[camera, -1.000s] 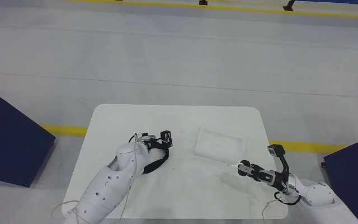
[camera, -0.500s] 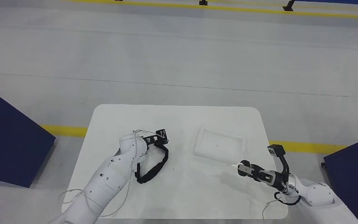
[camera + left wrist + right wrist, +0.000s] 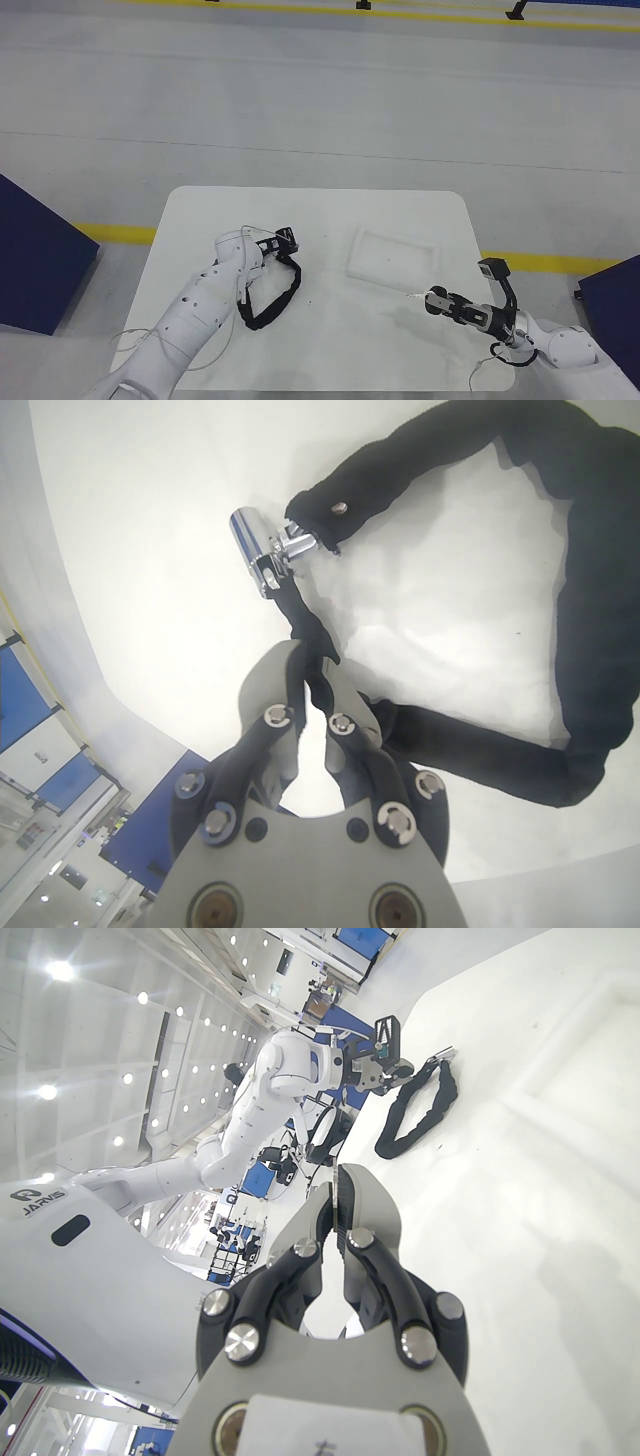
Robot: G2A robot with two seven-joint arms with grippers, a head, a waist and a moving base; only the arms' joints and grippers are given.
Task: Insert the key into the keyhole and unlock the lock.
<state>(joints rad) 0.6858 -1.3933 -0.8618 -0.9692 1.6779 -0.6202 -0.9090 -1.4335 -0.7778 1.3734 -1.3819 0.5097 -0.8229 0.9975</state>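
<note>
Left tool shifted, stretching the lock out.

White tabletop with rounded corners, sitting in the lower middle of the top view. Two things on it: the lock, a black fabric-sleeved loop with a shiny metal barrel, left of centre, and a shallow white tray right of centre, well apart from it.

The lock has a black cloth cover and a shiny silver barrel. The key is silver. The left claw and right claw are grey with black links. The counter and tray are white. The floor is grey with yellow lines.
</note>
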